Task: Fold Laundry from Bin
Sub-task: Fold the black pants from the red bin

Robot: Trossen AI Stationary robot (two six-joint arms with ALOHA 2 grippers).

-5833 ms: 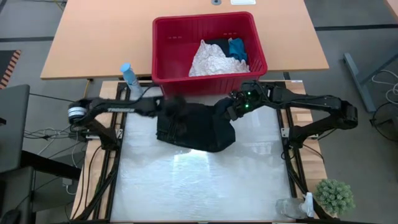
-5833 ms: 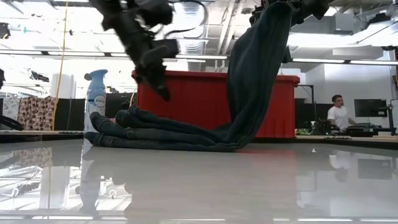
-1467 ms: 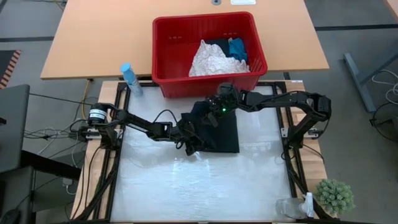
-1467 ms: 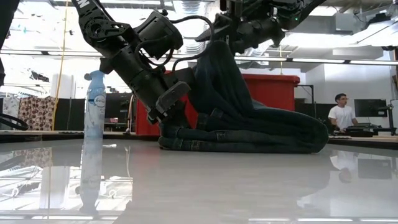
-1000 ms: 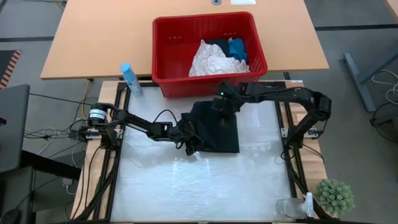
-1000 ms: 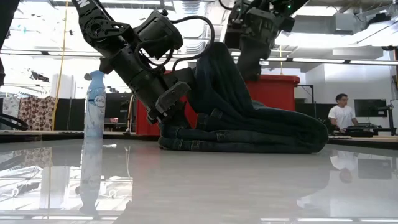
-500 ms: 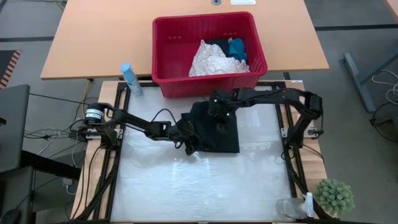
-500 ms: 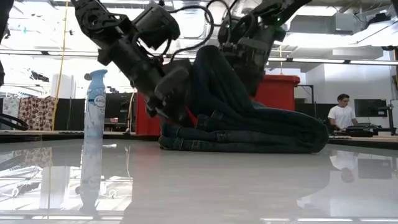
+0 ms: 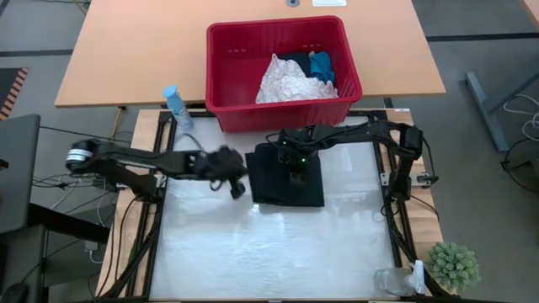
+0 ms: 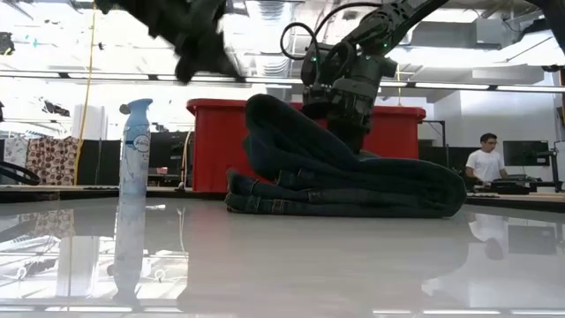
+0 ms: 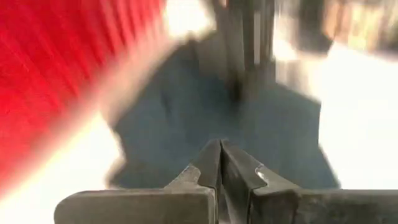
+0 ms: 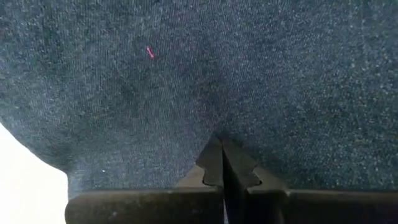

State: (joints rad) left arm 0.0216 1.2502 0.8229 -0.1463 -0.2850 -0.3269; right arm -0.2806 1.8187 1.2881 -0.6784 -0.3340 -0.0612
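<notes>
I'm looking down on the table [image 9: 210,252] and the dark denim garment [image 9: 288,175] sits folded into a neat rectangle near the far edge, just in front of the red bin [image 9: 282,111]. From the low view it's a stack of flat layers with 1 rounded hump of cloth [image 10: 291,132] rising on the side toward the spray bottle [image 10: 134,146].

My right gripper [image 9: 294,165] is down on top of that garment, fingers [image 12: 221,163] clenched together, tips pressed against the denim weave; I see nothing pinched between them. In the low view the right arm's wrist [image 10: 340,84] stands right over the hump.

My left gripper [image 9: 235,187] hangs beside the garment's left edge, apart from the cloth, above the table. Its fingers [image 11: 219,167] are clamped shut on nothing, pointed toward the garment with the red wall off to one side; that view is smeared. In the low view the left arm [image 10: 190,35] shows only high up, well off the surface.

Inside the bin, a white crinkled piece [image 9: 290,82] lies in the middle, a small bright blue piece [image 9: 321,66] just beside it, and something black [image 9: 293,58] behind them.

The spray bottle stands upright at the table's far left corner. A small potted plant [image 9: 453,265] and a clear bottle [image 9: 397,279] sit at the near right corner. A person [image 10: 483,163] stands in the room behind.
</notes>
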